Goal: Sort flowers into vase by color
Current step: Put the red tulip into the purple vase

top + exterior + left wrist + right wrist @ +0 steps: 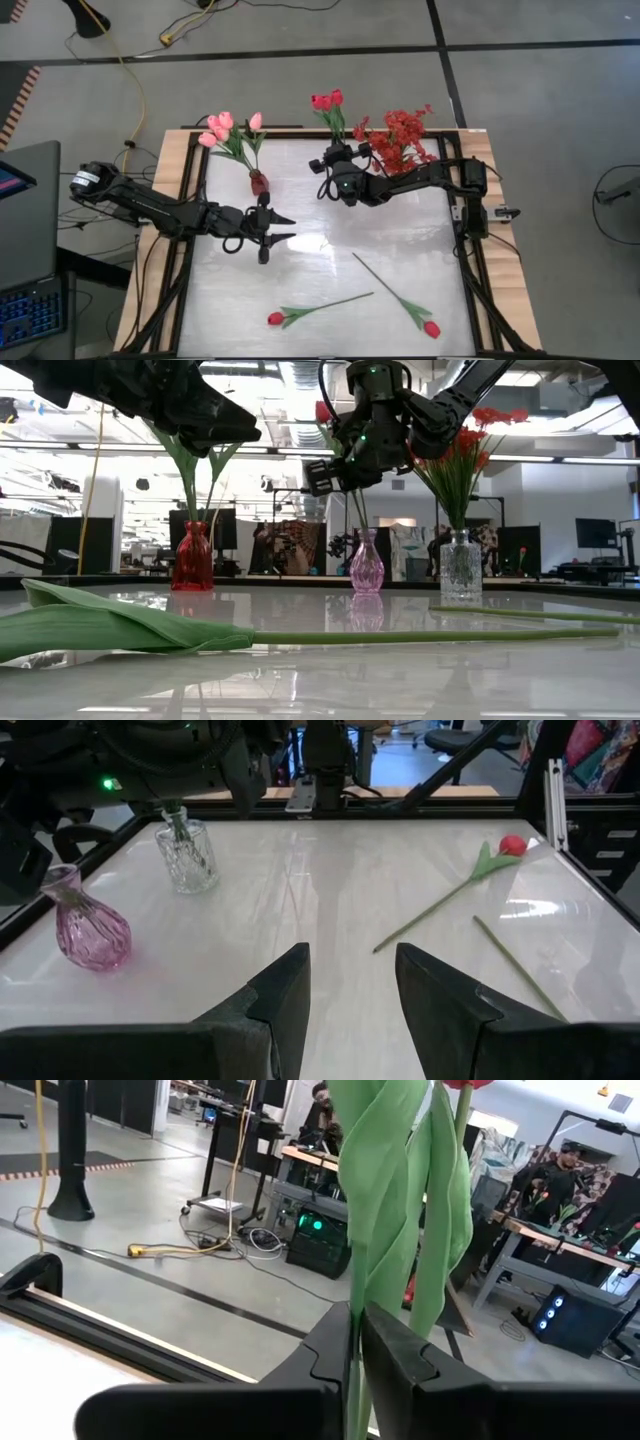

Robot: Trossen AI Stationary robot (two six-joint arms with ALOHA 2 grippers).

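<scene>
— Flowers: where do they lie, nearest first?

— Two red tulips lie on the table's [250,300] near edge, one [318,309] to the left, one [398,297] to the right. Farther back my left gripper [281,227] hovers with jaws apart, holding nothing.

— And beyond that?

— I see pink tulips [228,130] in the red vase [258,183], and red blossom sprays [400,138] in the clear vase [460,565]. My right gripper [357,1342] pinches the stems of red tulips [327,101] above the pink vase [366,563].
</scene>
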